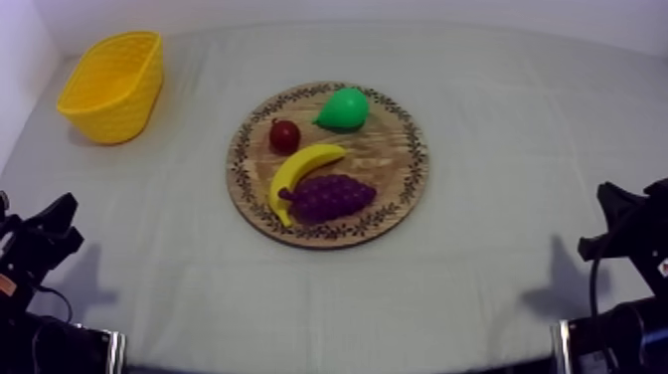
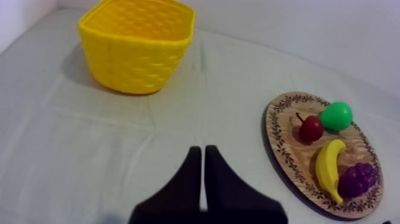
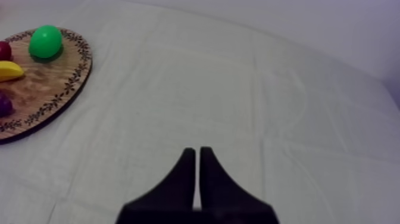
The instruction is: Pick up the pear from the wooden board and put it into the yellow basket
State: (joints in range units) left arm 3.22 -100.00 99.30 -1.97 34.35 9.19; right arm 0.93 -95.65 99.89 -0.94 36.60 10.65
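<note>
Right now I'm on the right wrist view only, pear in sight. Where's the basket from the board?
Observer: The basket stands upright near the table's far corner on the left arm's side, apart from the board.
Operator: Left gripper's state?
Observer: The left gripper is shut on nothing, over bare cloth, facing the basket and board.
</note>
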